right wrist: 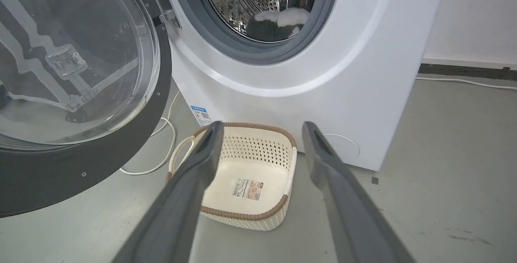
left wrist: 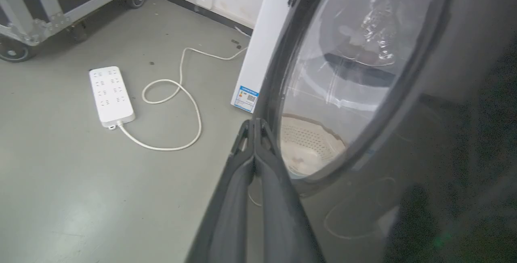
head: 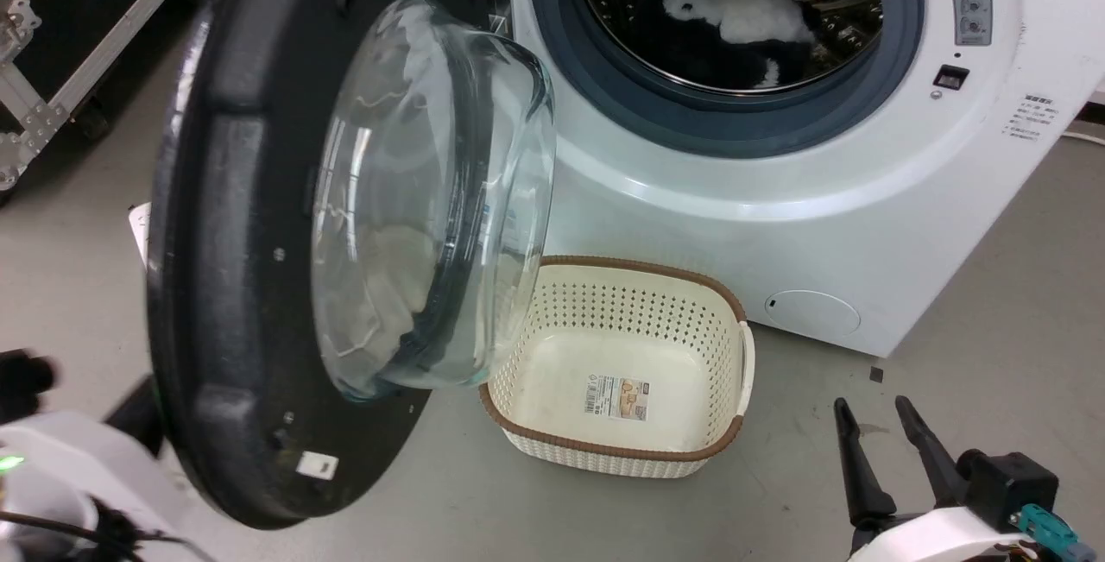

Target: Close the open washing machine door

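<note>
Door: the washing machine door stands swung open, hinged at the left of the drum opening, with its glass bowl bulging over the basket.
Machine: the washing machine holds white and dark laundry in its drum.
Left gripper: its 2 fingers are pressed together, tips just beside the door's outer face; contact cannot be told.
Right gripper: fingers spread apart, empty, low and well apart from the door.
Basket: cream, on the floor before the machine.
Floor: a white power strip lies behind the door.
</note>
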You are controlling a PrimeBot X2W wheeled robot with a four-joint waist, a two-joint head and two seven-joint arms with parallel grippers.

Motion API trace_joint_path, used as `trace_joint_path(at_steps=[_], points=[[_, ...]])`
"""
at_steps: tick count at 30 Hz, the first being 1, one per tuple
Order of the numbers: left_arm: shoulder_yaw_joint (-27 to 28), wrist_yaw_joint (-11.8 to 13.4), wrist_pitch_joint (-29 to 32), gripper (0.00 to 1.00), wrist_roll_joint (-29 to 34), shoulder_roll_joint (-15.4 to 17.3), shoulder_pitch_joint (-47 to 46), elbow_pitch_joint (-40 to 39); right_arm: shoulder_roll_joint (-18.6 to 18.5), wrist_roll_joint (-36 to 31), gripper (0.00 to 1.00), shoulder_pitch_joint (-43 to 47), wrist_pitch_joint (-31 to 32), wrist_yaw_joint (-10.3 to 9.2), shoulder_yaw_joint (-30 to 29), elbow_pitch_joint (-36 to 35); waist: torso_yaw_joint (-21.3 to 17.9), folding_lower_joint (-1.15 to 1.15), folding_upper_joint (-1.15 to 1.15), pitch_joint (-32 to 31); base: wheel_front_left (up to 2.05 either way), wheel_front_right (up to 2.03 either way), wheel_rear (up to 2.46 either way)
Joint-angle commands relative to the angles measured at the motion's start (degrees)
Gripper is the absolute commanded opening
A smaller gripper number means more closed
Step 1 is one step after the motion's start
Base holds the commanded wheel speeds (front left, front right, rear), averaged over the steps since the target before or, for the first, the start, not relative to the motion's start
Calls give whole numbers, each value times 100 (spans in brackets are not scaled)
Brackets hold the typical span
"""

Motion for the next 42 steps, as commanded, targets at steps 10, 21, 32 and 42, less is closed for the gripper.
trace_joint_path(at_steps=[10, 21, 32, 42], points=[[-1509, -88, 108, 0, -808, 359, -406, -813, -3, 199, 100, -190, -162, 4, -70, 125, -301, 0, 0, 152, 0, 0, 0], [-3258, -157, -22, 0, -1307, 361, -1672, -834, -3, 457, 100, -369, -294, 4, 19, 158, -1114, 0, 0, 466, 0, 0, 0], [-4470, -226, -629, 0, -1371, 292, -3443, 374, -4, 844, 100, -808, -426, 5, 392, 17, -2201, 0, 0, 1065, 0, 0, 0], [-4580, -169, -1330, 0, -679, -262, -4858, 2389, -4, 1037, 100, -817, -426, 5, 541, -103, -2712, 0, 0, 1376, 0, 0, 0]])
